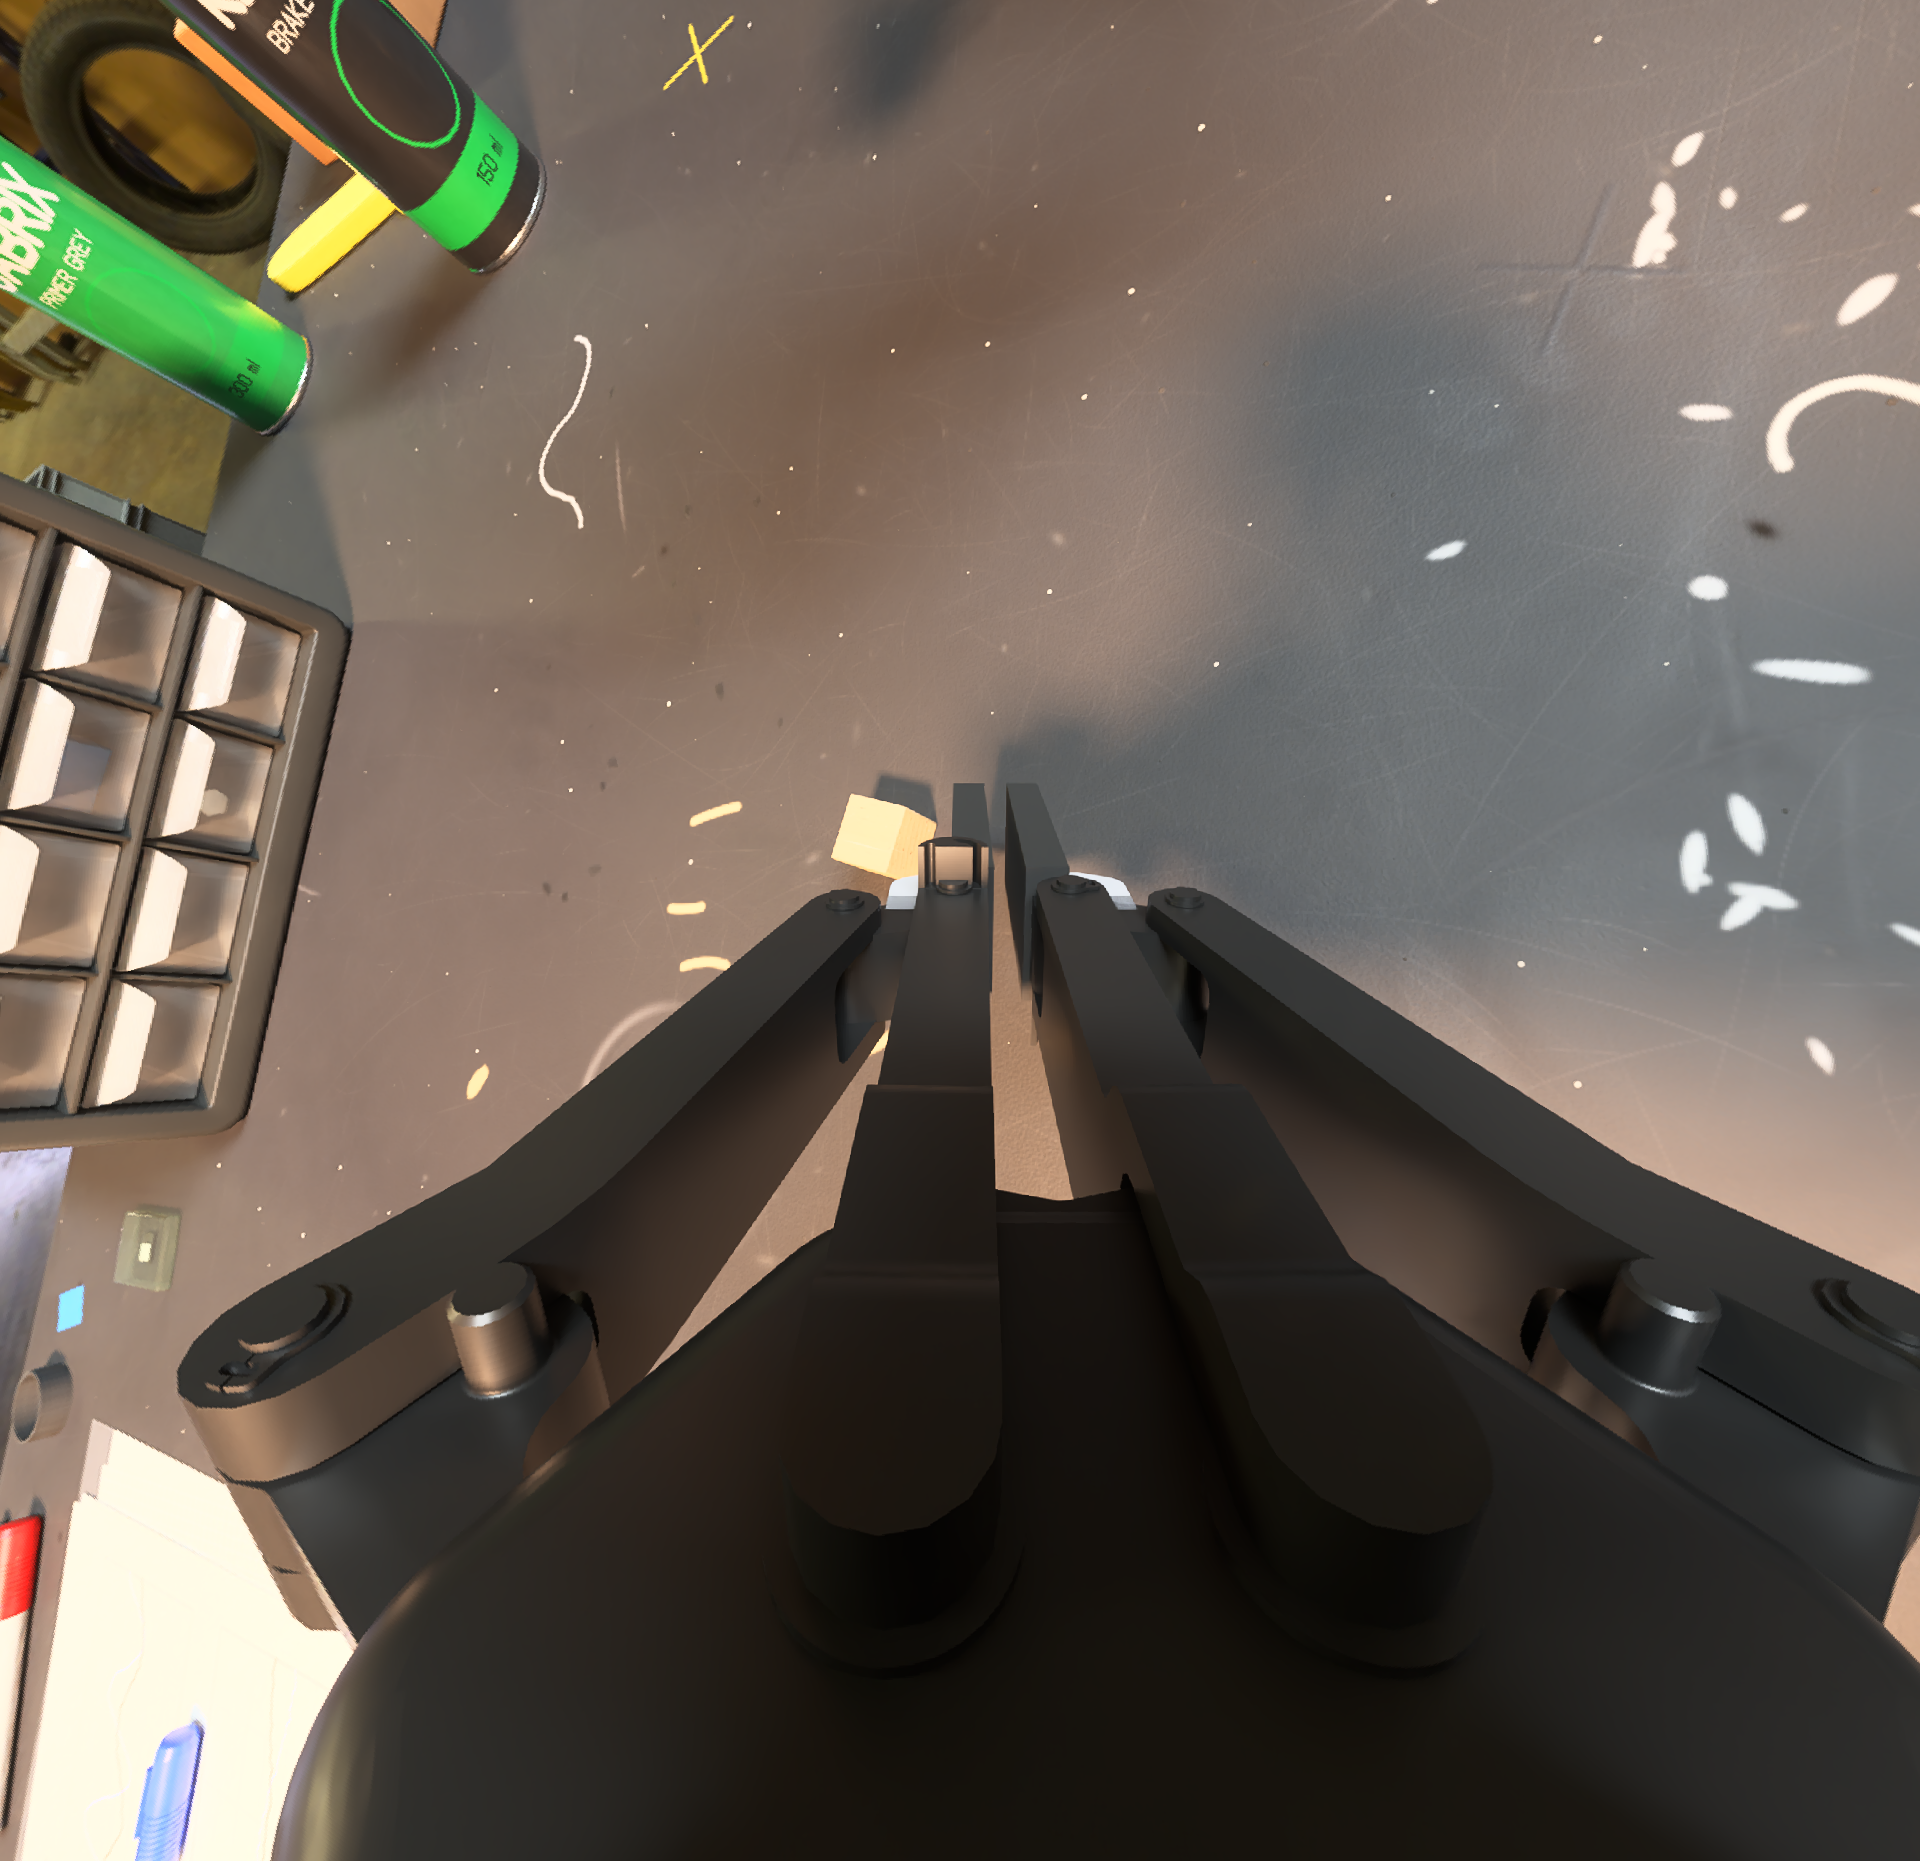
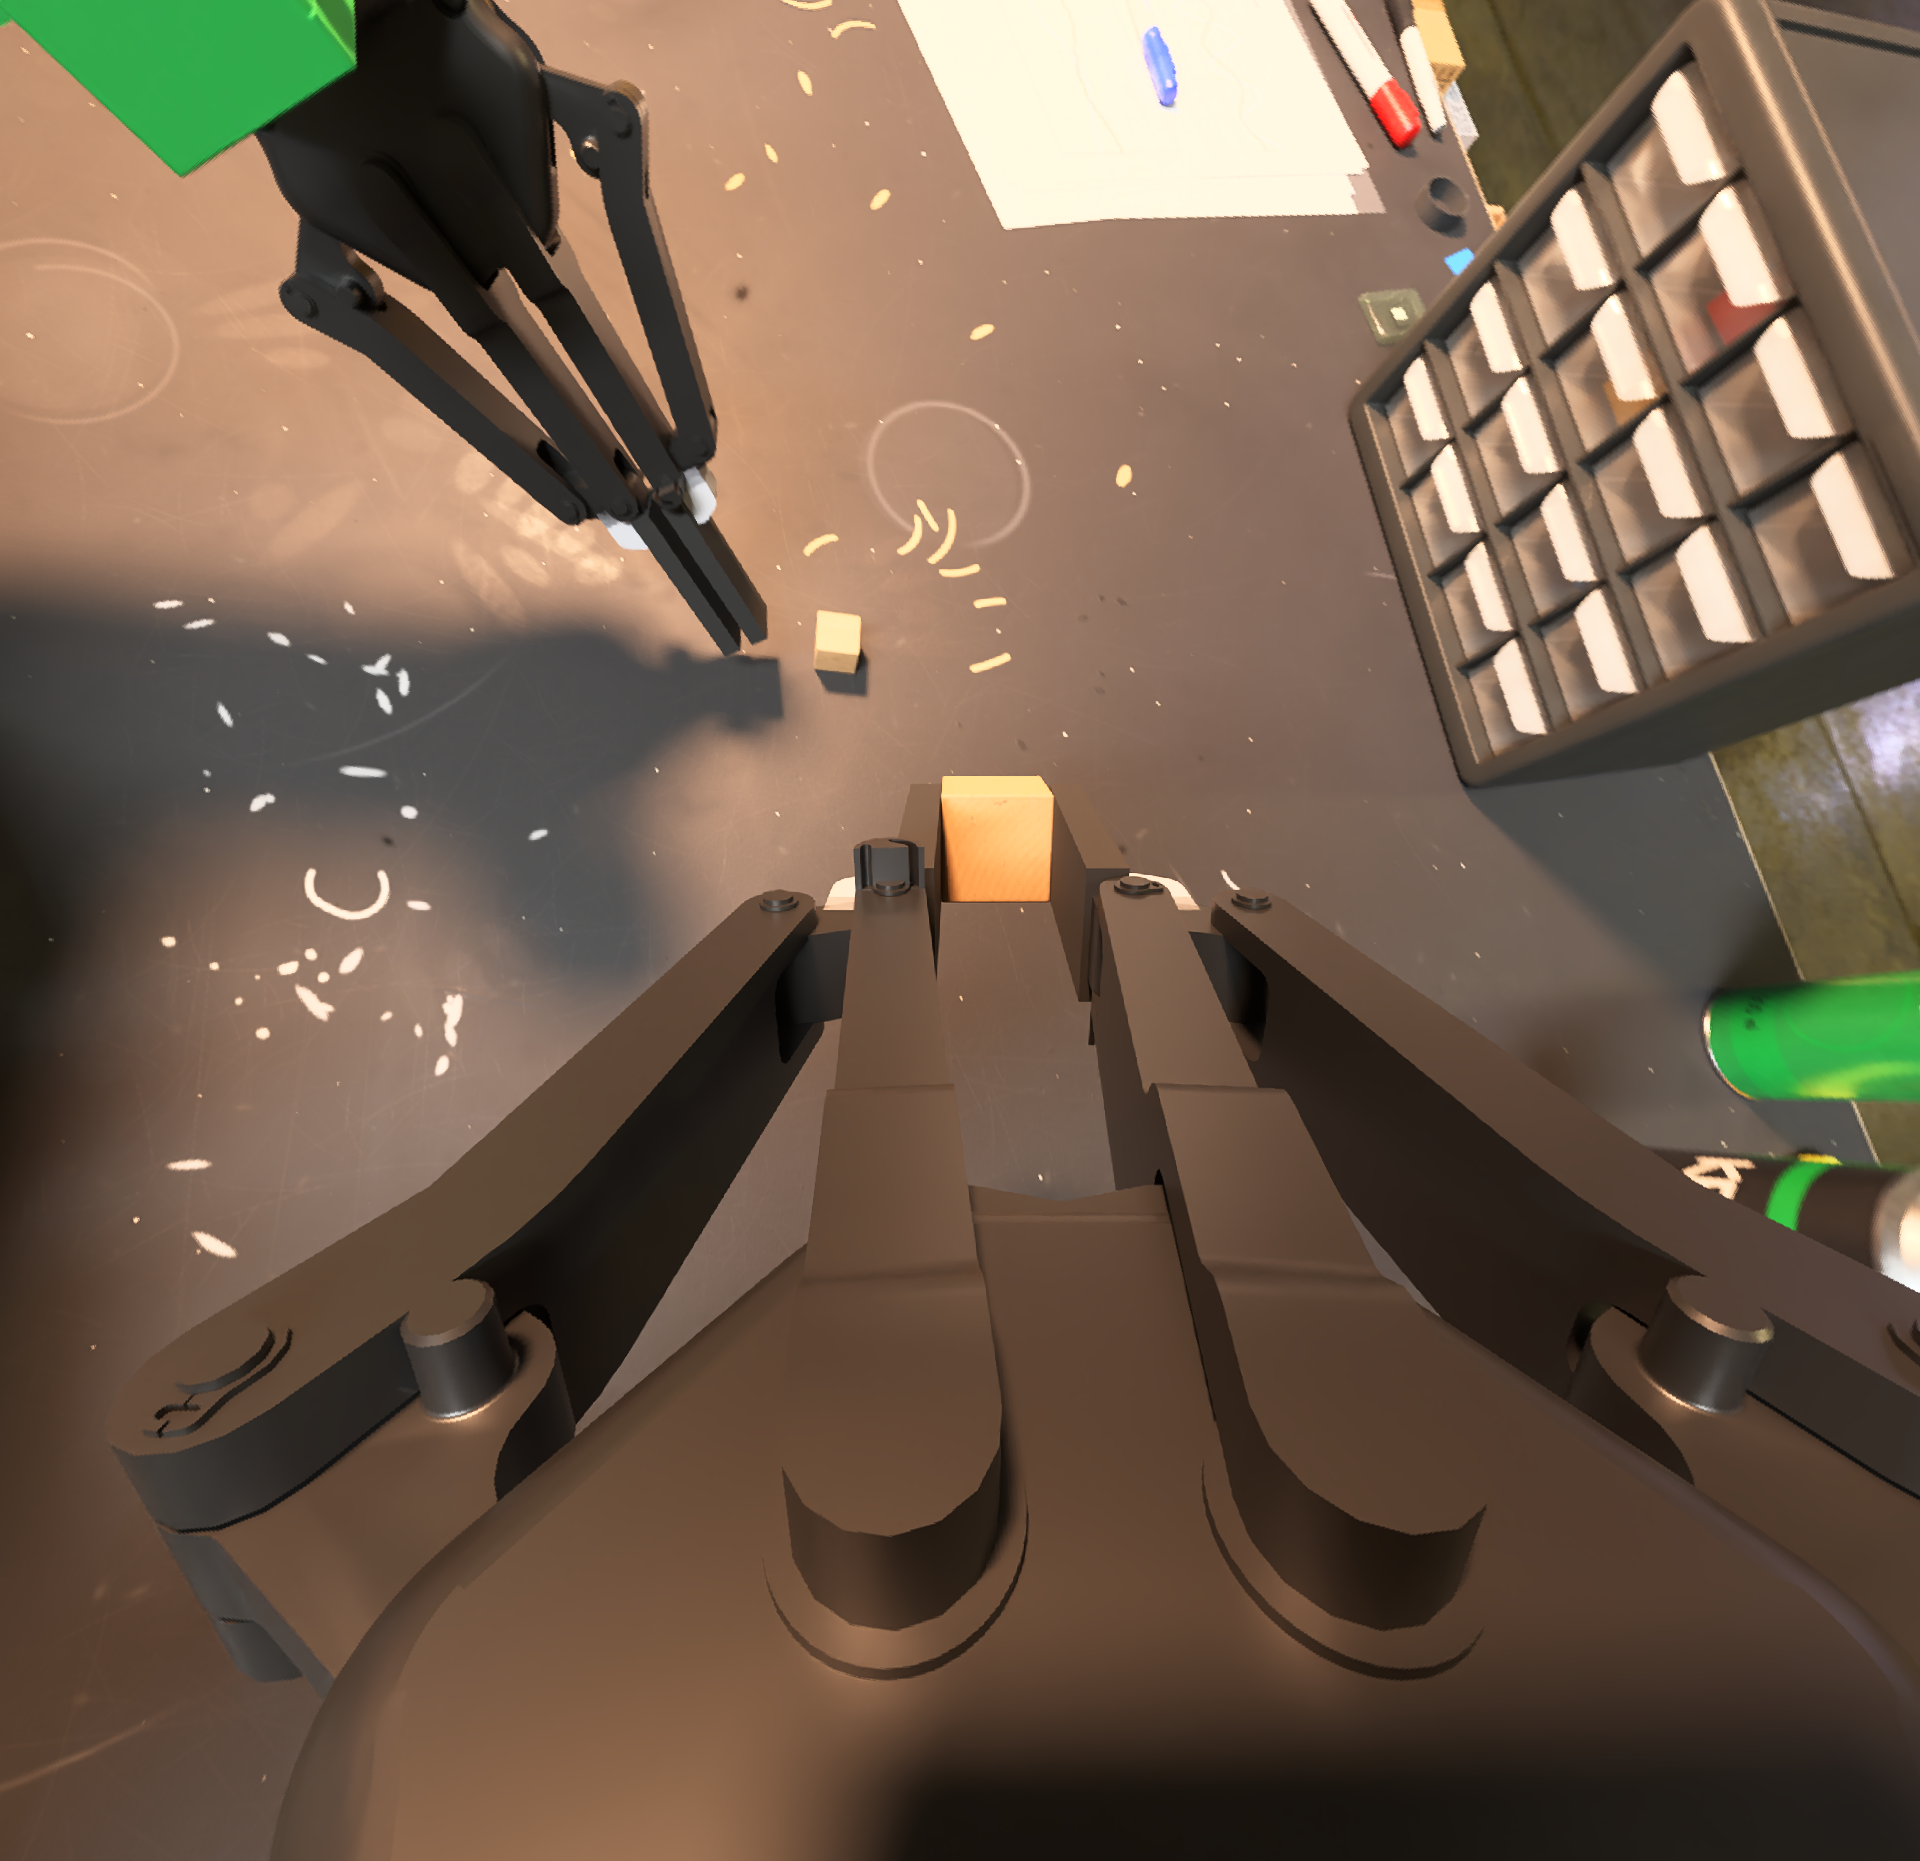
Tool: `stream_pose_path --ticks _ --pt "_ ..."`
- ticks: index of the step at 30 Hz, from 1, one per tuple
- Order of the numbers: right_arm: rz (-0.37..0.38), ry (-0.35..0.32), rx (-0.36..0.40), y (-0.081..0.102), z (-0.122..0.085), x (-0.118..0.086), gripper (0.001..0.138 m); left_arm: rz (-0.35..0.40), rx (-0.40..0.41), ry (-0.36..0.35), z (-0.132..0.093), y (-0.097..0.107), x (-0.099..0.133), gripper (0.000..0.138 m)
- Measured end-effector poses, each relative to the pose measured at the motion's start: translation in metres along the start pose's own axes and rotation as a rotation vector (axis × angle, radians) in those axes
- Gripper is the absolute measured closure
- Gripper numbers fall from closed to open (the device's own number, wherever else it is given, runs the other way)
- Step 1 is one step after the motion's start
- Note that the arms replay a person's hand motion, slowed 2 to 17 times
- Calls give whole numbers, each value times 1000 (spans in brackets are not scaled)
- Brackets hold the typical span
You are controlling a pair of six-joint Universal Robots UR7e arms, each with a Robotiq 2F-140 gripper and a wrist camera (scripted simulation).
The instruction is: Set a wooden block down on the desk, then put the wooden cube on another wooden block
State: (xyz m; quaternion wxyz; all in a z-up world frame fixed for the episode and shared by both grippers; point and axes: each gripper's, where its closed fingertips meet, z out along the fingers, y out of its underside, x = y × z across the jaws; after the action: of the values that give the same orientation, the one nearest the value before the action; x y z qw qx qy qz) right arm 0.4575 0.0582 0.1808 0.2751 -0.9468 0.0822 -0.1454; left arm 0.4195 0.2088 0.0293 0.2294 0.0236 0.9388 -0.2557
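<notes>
A small pale wooden block (image 2: pixel 837 641) lies on the dark desk; it also shows in the left wrist view (image 1: pixel 881 835), just left of my fingertips. My left gripper (image 1: pixel 995 819) is shut and empty, its tips close to the desk beside that block; it also shows in the right wrist view (image 2: pixel 740 627). My right gripper (image 2: pixel 995 840) is shut on an orange wooden cube (image 2: pixel 995 841) and holds it above the desk, nearer to the camera than the pale block.
A dark organiser of small drawers (image 2: pixel 1662 409) (image 1: pixel 135 824) stands at the desk's side. Green spray cans (image 1: pixel 416 118) (image 2: pixel 1818 1053), white paper (image 2: pixel 1122 76) with a blue pen (image 2: pixel 1161 66), and markers (image 2: pixel 1361 55) lie around. A green box (image 2: pixel 177 35) sits on the left arm.
</notes>
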Motion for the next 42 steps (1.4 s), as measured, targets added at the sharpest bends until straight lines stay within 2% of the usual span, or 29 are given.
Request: stream_pose_path --ticks 10,14,19,24,30,35,42 --pt "42 119 -94 64 -59 18 112 -4 -1 1 0 0 -1 132" --pt "59 133 -138 90 -71 20 112 -5 -2 1 0 0 -1 132" --pt "68 140 -202 123 -78 21 112 -7 -4 1 1 0 -1 132" --pt "75 136 -266 154 -74 23 112 -5 -7 0 1 0 -1 132" --pt "89 90 -336 187 -57 18 112 -6 -10 2 0 0 -1 132" --pt "84 37 -381 209 -39 12 112 -8 -11 1 0 0 -1 132" --pt "90 9 -438 234 -24 11 112 -10 -13 1 0 0 0 133"
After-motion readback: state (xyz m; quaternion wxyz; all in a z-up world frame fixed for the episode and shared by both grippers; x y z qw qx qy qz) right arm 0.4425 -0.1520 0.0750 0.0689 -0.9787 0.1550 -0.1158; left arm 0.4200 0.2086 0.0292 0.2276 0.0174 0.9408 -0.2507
